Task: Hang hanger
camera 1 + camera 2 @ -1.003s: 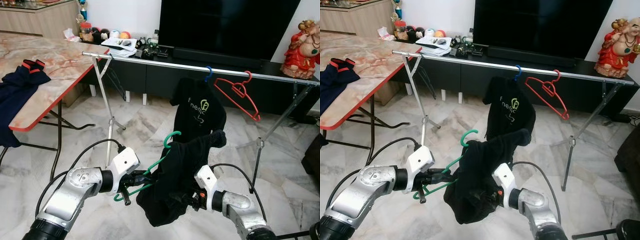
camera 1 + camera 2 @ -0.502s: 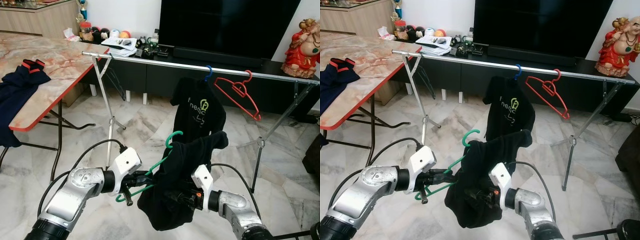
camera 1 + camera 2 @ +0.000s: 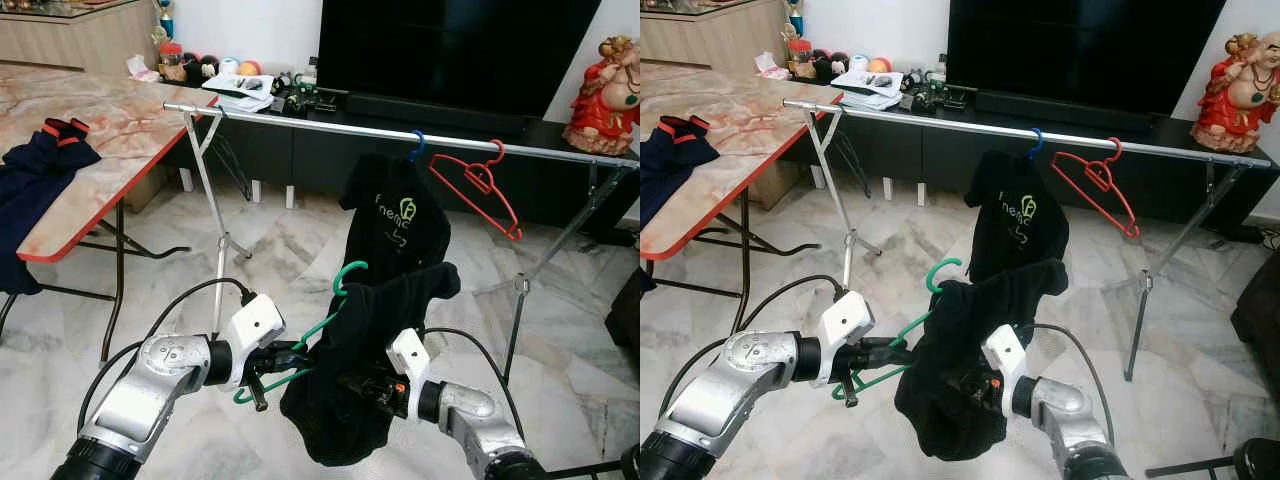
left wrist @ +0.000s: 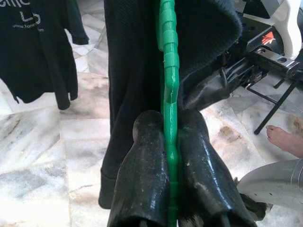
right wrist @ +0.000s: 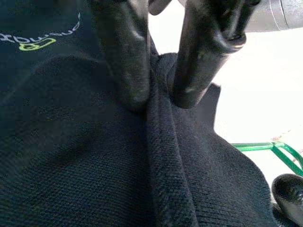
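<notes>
Two grips: my left gripper (image 4: 171,142) jaws clamp the green hanger (image 3: 318,327) bar between them; my right gripper (image 5: 158,97) jaws pinch its black shirt (image 3: 375,340).

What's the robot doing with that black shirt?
The robot holds a green hanger with a black shirt draped on it, low in front of itself. Its left claw is shut on the hanger, and its right claw pinches a fold of the shirt. The silver rail beyond already carries another black shirt and a bare red hanger. The green one is not hung yet.
</notes>
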Tool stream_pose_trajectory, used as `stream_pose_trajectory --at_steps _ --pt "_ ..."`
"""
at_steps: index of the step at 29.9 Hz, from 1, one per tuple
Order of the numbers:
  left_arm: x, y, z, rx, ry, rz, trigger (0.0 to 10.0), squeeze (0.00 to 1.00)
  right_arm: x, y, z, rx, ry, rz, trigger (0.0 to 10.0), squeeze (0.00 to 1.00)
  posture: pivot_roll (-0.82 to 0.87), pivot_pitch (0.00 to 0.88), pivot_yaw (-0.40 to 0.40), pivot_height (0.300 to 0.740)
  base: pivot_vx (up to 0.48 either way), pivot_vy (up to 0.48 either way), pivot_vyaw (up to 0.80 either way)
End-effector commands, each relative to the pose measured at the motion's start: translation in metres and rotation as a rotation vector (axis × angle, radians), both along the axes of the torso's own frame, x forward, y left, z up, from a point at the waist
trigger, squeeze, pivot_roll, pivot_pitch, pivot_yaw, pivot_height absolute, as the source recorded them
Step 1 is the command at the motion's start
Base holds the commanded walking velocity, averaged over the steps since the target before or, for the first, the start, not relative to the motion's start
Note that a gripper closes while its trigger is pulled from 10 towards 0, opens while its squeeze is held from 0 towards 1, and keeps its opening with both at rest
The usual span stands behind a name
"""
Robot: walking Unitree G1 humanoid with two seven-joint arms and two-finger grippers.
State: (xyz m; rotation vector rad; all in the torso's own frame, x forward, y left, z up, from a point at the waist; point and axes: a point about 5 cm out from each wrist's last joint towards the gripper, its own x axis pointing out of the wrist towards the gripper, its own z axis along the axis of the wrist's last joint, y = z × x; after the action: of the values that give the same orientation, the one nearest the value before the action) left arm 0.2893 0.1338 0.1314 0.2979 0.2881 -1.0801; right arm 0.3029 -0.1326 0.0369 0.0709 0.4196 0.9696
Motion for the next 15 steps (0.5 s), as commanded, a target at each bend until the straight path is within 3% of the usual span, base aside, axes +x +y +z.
stream_pose_trajectory --at_steps 1,15 --pt "0.001 -0.008 0.015 -0.027 -0.054 -0.036 0.0 0.00 0.005 -0.002 0.006 0.000 -0.021 -0.011 0.0 0.00 0.15 0.034 -0.066 0.740 0.000 0.000 0.00" --pt "0.002 -0.006 0.010 -0.011 -0.049 -0.020 0.0 0.00 0.014 -0.011 0.021 0.007 -0.081 -0.013 0.0 0.00 0.13 0.032 -0.069 0.740 0.000 0.000 0.00"
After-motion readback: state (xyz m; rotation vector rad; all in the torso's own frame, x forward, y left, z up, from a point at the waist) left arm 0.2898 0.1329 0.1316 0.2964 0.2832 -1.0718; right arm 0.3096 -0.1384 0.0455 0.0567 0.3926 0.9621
